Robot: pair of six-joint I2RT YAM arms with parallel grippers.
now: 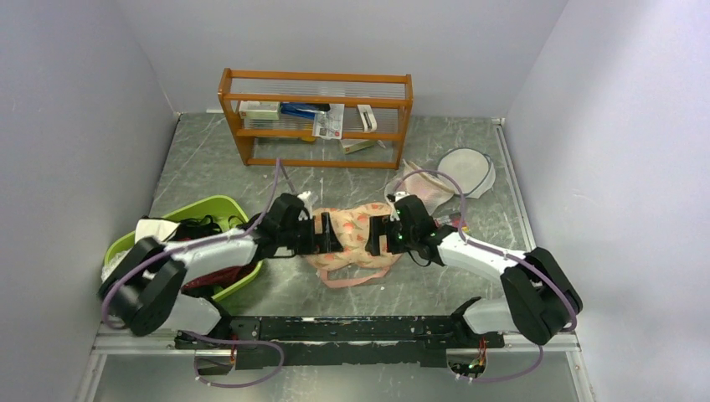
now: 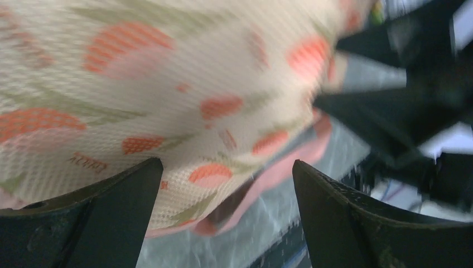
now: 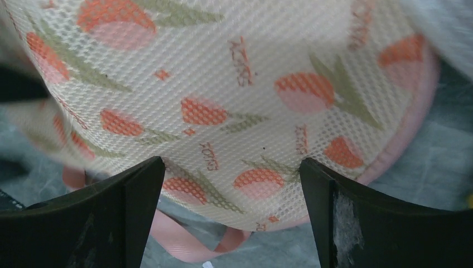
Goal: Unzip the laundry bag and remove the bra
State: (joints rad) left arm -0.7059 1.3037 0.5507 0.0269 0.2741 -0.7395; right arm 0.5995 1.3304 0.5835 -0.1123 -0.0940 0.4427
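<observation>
The laundry bag [image 1: 356,239], peach mesh with orange-red flowers and pink trim, lies flat on the table between both arms. My left gripper [image 1: 333,234] is at its left lobe, jaws open. In the left wrist view the bag [image 2: 167,84] fills the frame above my gripper [image 2: 226,167], and its pink edge hangs between the fingers [image 2: 111,218]. My right gripper [image 1: 378,234] is at the right lobe, also open. In the right wrist view the domed bag [image 3: 240,84] sits just beyond my gripper [image 3: 231,164], with a pink strap loop [image 3: 184,240] below it. The bra is out of view.
A wooden shelf rack [image 1: 318,117] with small items stands at the back. A green basin [image 1: 209,211] holding clothes sits at the left under my left arm. A round white mesh disc [image 1: 467,172] and a white mesh bag [image 1: 423,191] lie behind the right gripper.
</observation>
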